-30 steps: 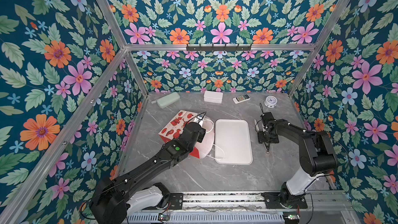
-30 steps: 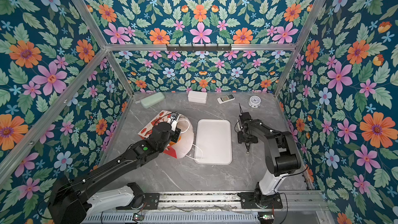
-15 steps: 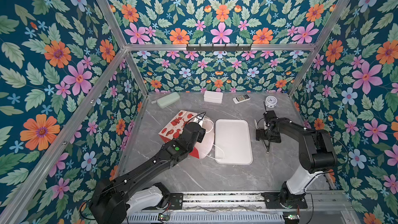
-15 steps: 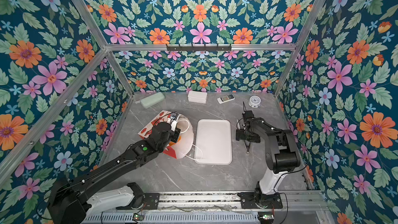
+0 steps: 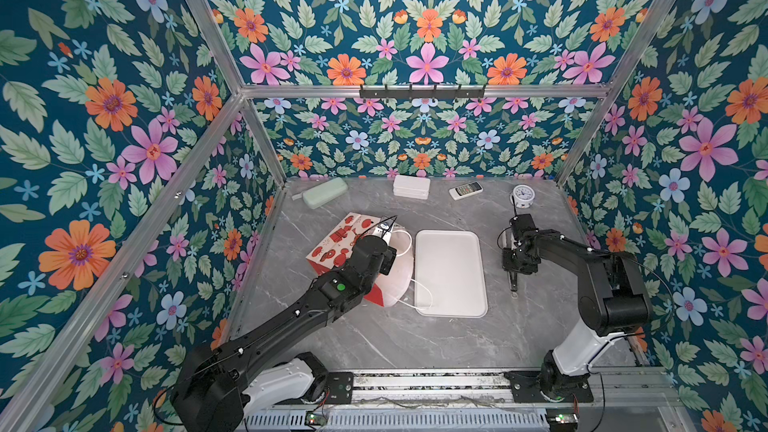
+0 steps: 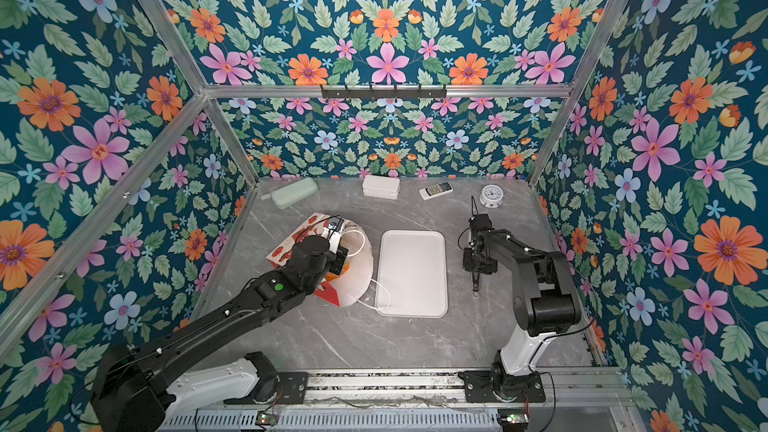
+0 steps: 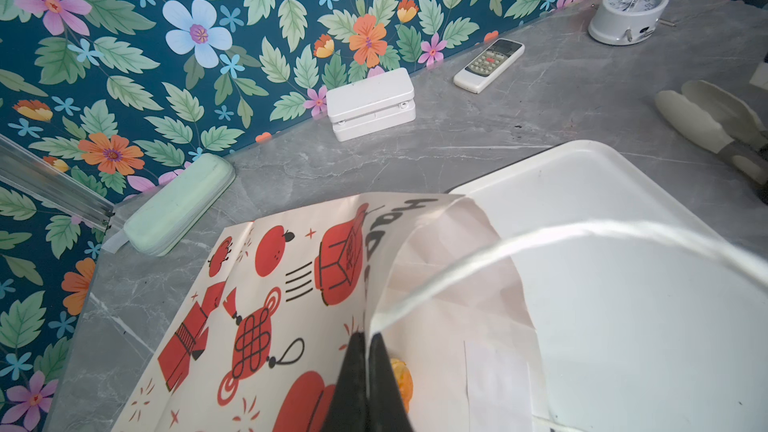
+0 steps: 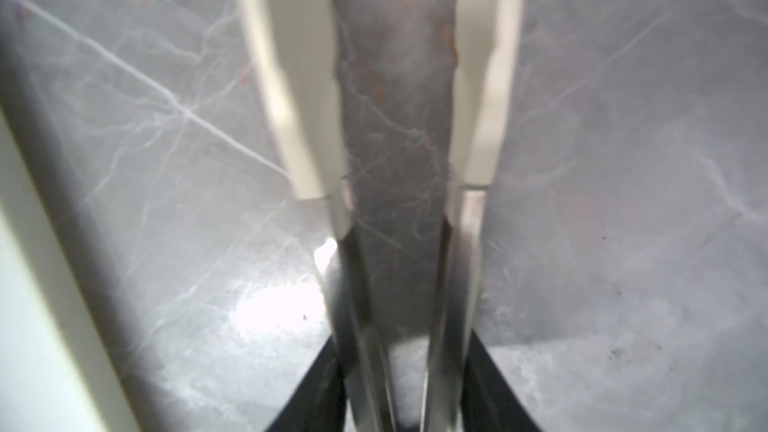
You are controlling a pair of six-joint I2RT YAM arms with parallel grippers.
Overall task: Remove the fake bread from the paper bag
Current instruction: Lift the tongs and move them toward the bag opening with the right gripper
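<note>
The paper bag (image 5: pixel 336 238) (image 6: pixel 291 238) lies on its side left of the tray, white with red prints, its mouth facing the tray. My left gripper (image 7: pixel 368 351) (image 5: pixel 386 253) is shut on the bag's upper rim and holds the mouth open. One orange piece of fake bread (image 7: pixel 401 380) shows inside the bag behind my fingers; the rest is hidden. My right gripper (image 8: pixel 405 367) (image 5: pixel 517 259) (image 6: pixel 478 261) is shut on metal tongs (image 8: pixel 469 118) (image 5: pixel 514 284) with cream tips. The tips point toward the back wall, right of the tray, apart, with nothing between them.
A white tray (image 5: pixel 451 272) (image 6: pixel 411 272) lies between the bag and the right arm. Along the back wall sit a green case (image 5: pixel 325 193), a white box (image 5: pixel 411 187), a remote (image 5: pixel 465 190) and a small clock (image 5: pixel 521 195).
The right wrist has shifted slightly over the table right of the tray. The left arm and the bag have not moved.
</note>
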